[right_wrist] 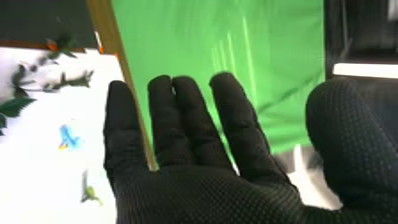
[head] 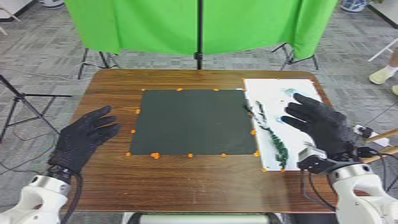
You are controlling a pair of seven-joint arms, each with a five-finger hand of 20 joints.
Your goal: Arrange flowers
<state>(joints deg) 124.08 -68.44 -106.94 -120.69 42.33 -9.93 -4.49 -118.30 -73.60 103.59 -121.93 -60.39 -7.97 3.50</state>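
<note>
White board [head: 265, 89], leafy stem [head: 277, 144] slightly aslant, near to far; left fingers [head: 95, 114], right fingers [head: 307, 101] open

Green cloth front and centre behind the worktop

And here's the room: a bright green cloth [head: 142, 25] hangs in folds beyond the far edge of the brown wooden worktop [head: 195, 187], a slim black pole [head: 200, 37] running upright down its middle! Grey, mottled carpet [head: 160, 61] spreads all around. Over on the left, a black tripod [head: 16, 95] plants its legs beside the worktop, and more dark stand legs [head: 106, 60] splay beneath the cloth. Far right, two blue-and-white rounded objects? No, one there [head: 354, 5], and pale wooden bars [head: 384, 135] near the worktop's right side. In the right wrist view, pale streaks run down the green, with a bright white bar [right_wrist: 366, 70] against darkness!
</note>
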